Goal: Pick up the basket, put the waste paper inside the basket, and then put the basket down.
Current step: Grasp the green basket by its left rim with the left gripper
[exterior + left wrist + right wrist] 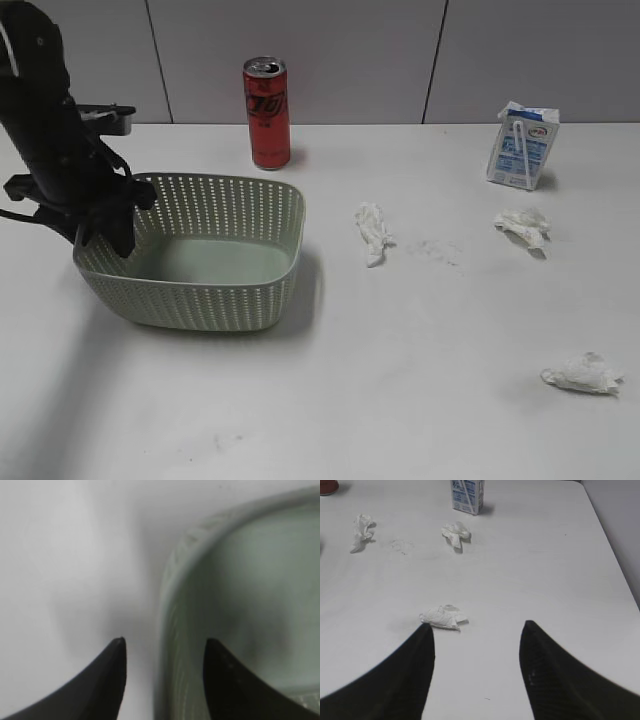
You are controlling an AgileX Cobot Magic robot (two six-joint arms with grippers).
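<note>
My left gripper (165, 647) stood spread at the basket's (200, 255) left end, one finger outside the rim and one inside, the wall between them; the wrist view was too blurred for me to tell whether either pad touched the plastic. The basket sat on the table (330, 400) left of centre, its bottom bare, with broad open surface in front of it and to its right. Behind it, near the back wall, stood a red can (267, 112), just apart from the far rim. The three wads lay well apart from the basket and from each other: a long one (373, 233) nearest, to the basket's right; a second (522, 226) farther right, just in front of a blue-and-white carton (524, 145); a third (583, 375) toward the front right corner. My right gripper (477, 630) hung open and empty above the table, and the nearest wad (443, 617) lay just beyond my left fingertip, with clear surface between the fingers. From there the table's right edge (610, 555) ran off at a slant, and nothing stood between me and the far wads (456, 532) except bare tabletop.
</note>
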